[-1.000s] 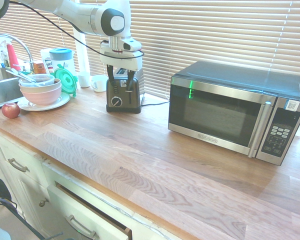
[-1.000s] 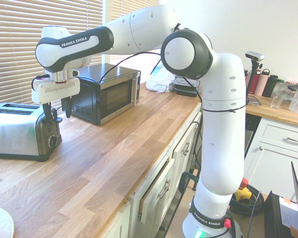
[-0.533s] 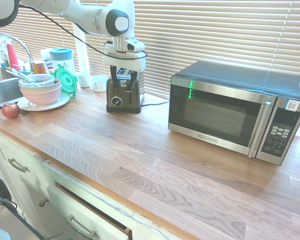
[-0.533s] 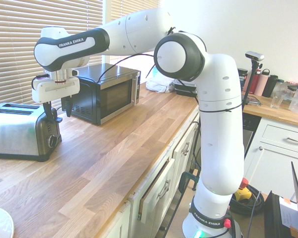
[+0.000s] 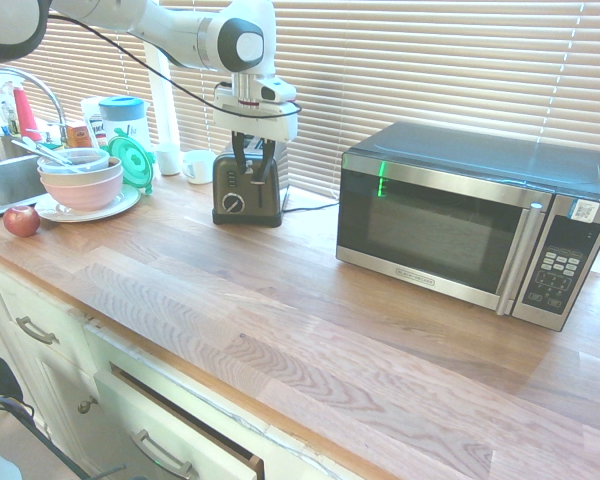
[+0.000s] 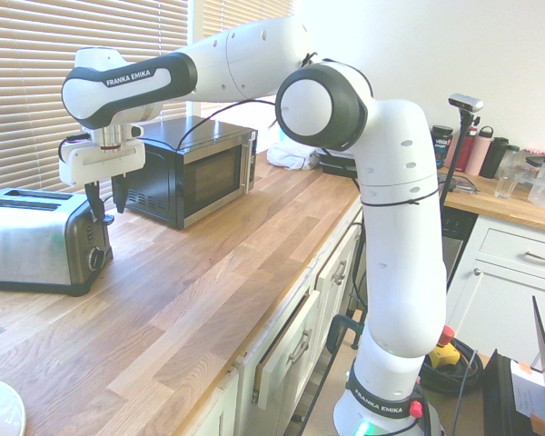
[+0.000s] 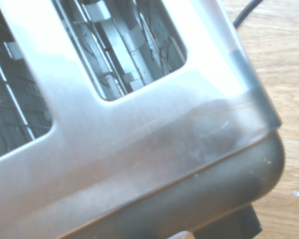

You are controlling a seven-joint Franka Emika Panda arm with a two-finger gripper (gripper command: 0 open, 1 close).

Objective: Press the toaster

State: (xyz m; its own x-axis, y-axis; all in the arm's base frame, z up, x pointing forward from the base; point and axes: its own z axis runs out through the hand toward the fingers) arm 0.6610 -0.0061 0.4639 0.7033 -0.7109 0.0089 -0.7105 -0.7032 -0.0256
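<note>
My gripper [image 5: 253, 178] hangs at the dark end of the toaster [image 6: 36, 241], its fingers apart, pointing down.

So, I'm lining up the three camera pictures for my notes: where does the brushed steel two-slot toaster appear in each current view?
First exterior view: upper left of centre, the brushed steel two-slot toaster, dark end forward.
Second exterior view: left edge, partly cut off.
Wrist view: close up, filling most of the picture.
Shared landmark: the pale wooden countertop.
</note>
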